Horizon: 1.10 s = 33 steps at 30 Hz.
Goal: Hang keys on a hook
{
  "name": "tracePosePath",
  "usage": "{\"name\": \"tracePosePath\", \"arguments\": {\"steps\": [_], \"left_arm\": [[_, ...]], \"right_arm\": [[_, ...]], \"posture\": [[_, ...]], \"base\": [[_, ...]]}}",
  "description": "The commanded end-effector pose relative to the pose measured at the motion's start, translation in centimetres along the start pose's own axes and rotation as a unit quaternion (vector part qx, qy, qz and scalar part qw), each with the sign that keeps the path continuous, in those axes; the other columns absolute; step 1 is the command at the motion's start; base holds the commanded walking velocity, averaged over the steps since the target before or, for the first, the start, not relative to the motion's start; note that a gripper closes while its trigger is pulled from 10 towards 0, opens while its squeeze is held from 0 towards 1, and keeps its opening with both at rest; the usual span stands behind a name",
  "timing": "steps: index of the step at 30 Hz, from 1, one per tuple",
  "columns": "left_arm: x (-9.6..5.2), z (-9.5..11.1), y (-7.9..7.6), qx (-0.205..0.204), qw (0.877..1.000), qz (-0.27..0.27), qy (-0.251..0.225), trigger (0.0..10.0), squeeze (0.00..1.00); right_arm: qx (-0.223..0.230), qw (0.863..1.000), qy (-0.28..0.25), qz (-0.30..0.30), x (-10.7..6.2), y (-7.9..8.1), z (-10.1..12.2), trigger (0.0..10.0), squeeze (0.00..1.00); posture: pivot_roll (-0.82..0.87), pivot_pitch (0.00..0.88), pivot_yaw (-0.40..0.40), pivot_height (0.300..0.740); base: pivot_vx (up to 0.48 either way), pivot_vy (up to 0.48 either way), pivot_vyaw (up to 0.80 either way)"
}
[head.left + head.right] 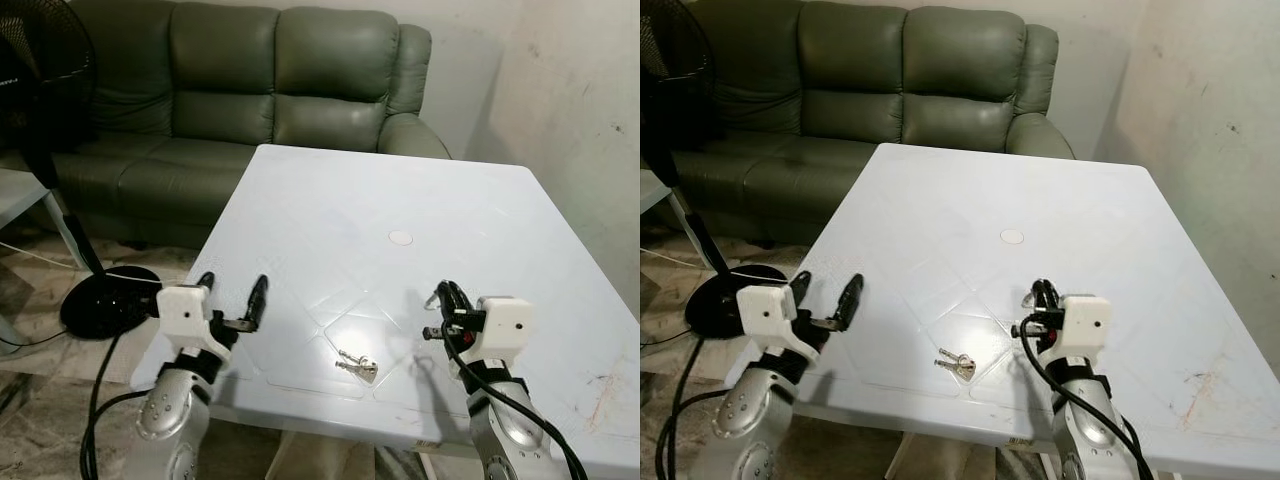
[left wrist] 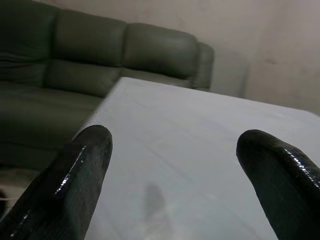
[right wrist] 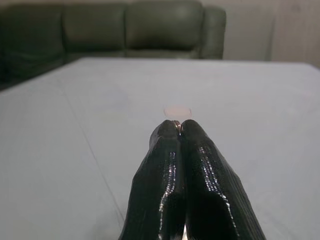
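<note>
Right wrist view, glossy black fingers (image 3: pixel 200 165) of the right gripper (image 1: pixel 447 298) pressed together on a thin metal ring (image 3: pixel 177 125), in the head views left gripper (image 1: pixel 232 296) spread wide at the near-left edge, small silver keys (image 1: pixel 357 364) flat between them on the smooth white table (image 1: pixel 400 190), broad bare surface beyond, green leather sofa (image 1: pixel 250 90) behind.

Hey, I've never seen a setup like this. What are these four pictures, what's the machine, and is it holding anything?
It's a humanoid robot with two silver arms. The two wide pictures come from cameras in its head, looking down at a white table with a green sofa behind. The other two come from wrist cameras looking along each arm's black fingers. The left end effector is open at the table's near left edge. The right end effector is shut on a small metal loop. The keys lie on the table between them.
</note>
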State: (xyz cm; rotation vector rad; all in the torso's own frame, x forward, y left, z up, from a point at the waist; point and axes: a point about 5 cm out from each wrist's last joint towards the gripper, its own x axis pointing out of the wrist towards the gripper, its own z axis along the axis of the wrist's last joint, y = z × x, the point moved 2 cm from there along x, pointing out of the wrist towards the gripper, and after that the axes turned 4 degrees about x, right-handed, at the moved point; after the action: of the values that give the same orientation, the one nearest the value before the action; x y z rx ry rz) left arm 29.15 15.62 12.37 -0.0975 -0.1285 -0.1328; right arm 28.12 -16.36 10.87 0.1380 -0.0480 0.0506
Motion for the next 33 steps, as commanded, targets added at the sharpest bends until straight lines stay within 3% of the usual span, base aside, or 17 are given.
{"name": "tracePosePath", "arguments": {"steps": [1, 17, 33], "left_arm": [[0.5, 0.4, 0.7, 0.004, 1.000, 0.016, -0.008, 10.0, 0.00], [2.6, 0.7, 1.9, 0.024, 0.999, 0.036, -0.020, 10.0, 0.00], [2.6, 0.4, 1.6, 0.039, 0.999, 0.026, -0.021, 10.0, 0.00]], "right_arm": [[-0.003, 1.000, 0.009, -0.012, 0.3, -0.5, -0.2, 10.0, 0.00], [-0.026, 1.000, -0.006, -0.015, 1.7, -0.7, -0.3, 10.0, 0.00], [-0.027, 0.999, -0.009, -0.022, 1.6, -0.8, -0.5, 10.0, 0.00]], "posture": [[0.03, 0.000, -0.046, 0.740], [0.03, 0.000, -0.049, 0.740], [0.02, 0.000, -0.042, 0.740]], "base": [[0.000, 0.000, -0.76], [0.000, 0.000, -0.77], [0.000, 0.000, -0.76]]}}
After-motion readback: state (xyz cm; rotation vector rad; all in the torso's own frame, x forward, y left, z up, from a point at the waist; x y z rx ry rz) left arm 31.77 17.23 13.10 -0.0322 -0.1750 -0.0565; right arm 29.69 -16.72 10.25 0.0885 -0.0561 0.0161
